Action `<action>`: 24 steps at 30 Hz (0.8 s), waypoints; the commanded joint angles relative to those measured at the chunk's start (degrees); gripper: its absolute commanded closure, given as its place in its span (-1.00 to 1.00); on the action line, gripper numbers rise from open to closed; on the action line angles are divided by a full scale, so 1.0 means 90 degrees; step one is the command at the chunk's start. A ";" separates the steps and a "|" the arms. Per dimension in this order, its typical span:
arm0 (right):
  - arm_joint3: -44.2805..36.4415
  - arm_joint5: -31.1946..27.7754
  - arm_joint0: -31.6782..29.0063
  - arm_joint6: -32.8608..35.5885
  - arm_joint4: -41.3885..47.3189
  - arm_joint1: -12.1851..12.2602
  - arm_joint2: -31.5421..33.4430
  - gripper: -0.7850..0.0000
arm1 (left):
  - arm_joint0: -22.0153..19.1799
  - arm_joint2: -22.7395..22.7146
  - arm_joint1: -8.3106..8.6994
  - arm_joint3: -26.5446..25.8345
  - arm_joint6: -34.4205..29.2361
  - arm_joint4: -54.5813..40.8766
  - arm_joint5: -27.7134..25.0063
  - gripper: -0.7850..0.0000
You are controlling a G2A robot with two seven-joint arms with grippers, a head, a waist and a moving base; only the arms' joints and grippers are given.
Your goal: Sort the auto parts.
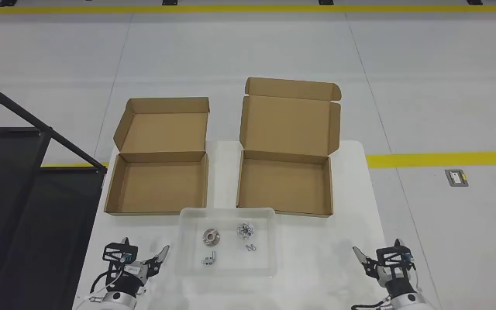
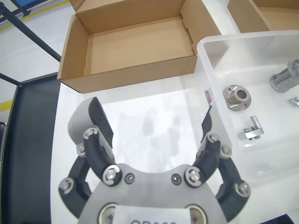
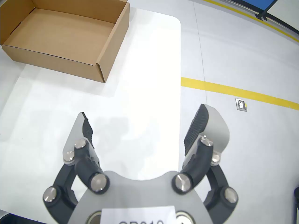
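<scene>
Auto parts [image 1: 210, 235] in tray [image 1: 262, 257], 2 boxes [image 1: 157, 186] [image 1: 284, 184] behind

Top downward; wrists low over table [image 1: 353, 232].

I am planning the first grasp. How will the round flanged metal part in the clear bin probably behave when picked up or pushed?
The round flanged part looks like solid metal, so it is probably stiff and heavy for its size. It lies flat on its wide flange, so a push should slide it, not roll it. Its smooth, shiny surface may be slippery.
</scene>
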 commanded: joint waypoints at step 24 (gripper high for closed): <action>-0.0532 -0.0344 0.0096 0.0168 -0.0226 0.0023 0.0014 -1.00 | -0.0017 -0.0218 -0.0032 -0.0013 0.0194 -0.0718 0.0022 -1.00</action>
